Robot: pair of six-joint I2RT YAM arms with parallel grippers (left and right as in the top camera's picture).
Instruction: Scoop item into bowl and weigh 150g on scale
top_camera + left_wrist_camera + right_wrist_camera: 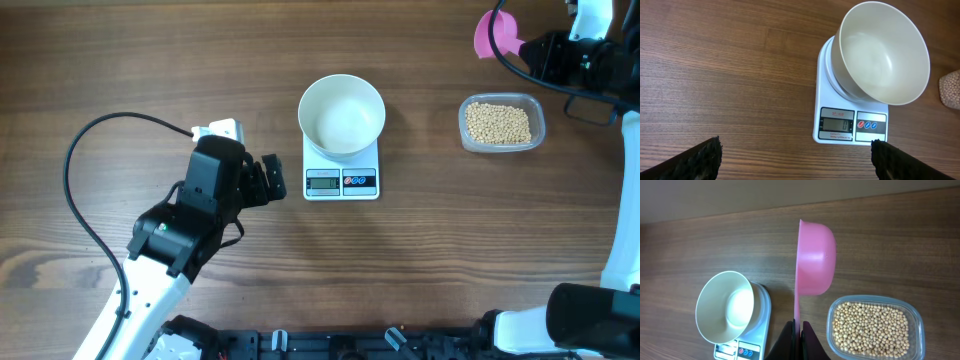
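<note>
On the left gripper (797, 162) I see the jaws fully apart above the table (730, 75), holding nothing. On the right gripper (799, 340) the jaws clamp the pink scoop (816, 255) by its handle. The empty white bowl (342, 113) sits on the scale (340, 183), display reading 0. The soybeans (498, 123) lie in the clear tub (541, 131), right of the scale.

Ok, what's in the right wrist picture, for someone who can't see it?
The right end effector grips a pink scoop near a clear tub of beans. To the left, an empty white bowl sits on the scale.
</note>
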